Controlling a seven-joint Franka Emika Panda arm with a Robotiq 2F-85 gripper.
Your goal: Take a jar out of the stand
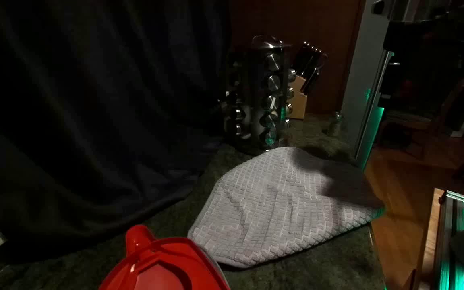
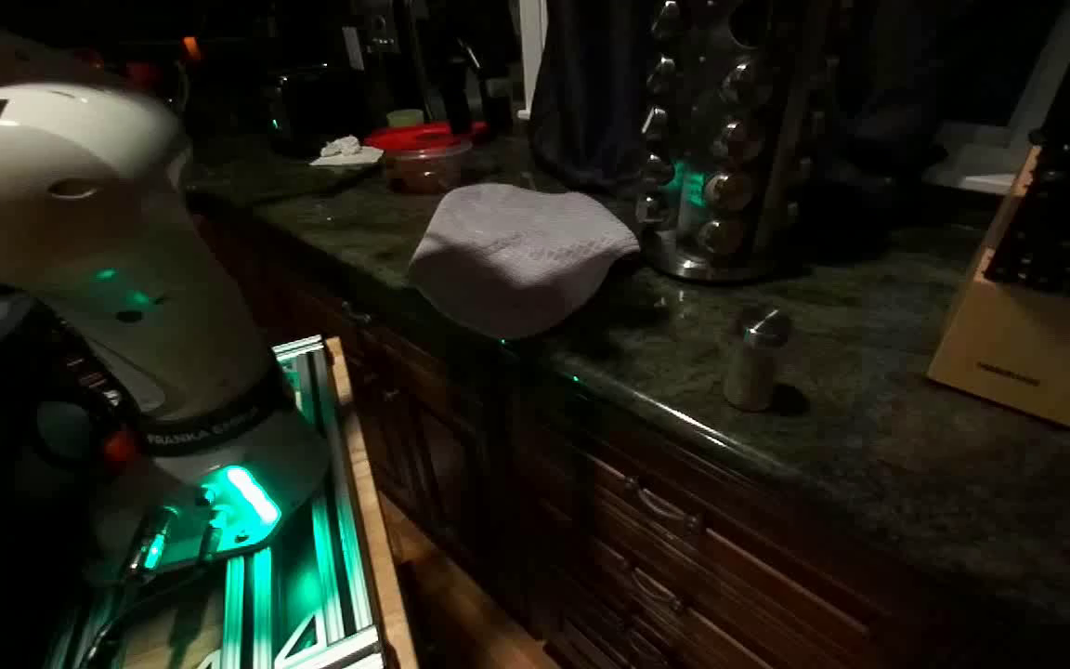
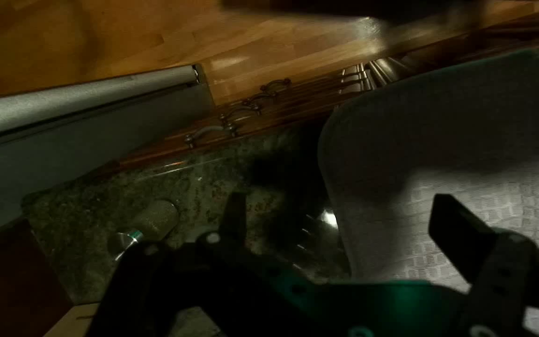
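stand (image 1: 255, 96): upright on the counter (image 2: 869, 455) in both exterior views, dark, with a shiny foot.
jars (image 1: 273, 83): small, in tiers up the stand, silver caps facing outward; those on the dim side are hard to make out.
gripper (image 3: 337, 213): spread wide in the wrist view, holding nothing; one of its fingers (image 3: 459, 229) shows against the cloth (image 1: 272, 209), the other against the counter.
cloth: grey, textured, lying on the counter just beside the stand; cannot tell if the two touch. a shadow covers part of it.
shaker (image 2: 753, 367): upright on the counter, silver top.
knife block (image 2: 1009, 358): pale wood, on the counter, dark handles slanting out.
red lid (image 1: 167, 262): near the cloth, cut off by the picture's lower edge.
curtain (image 1: 95, 121): dark, hanging in folds down to the counter.
arm (image 2: 108, 214): white, on a metal frame beside the counter, green light at its base.
drawers (image 2: 665, 539): dark wood, below the counter, metal handles.
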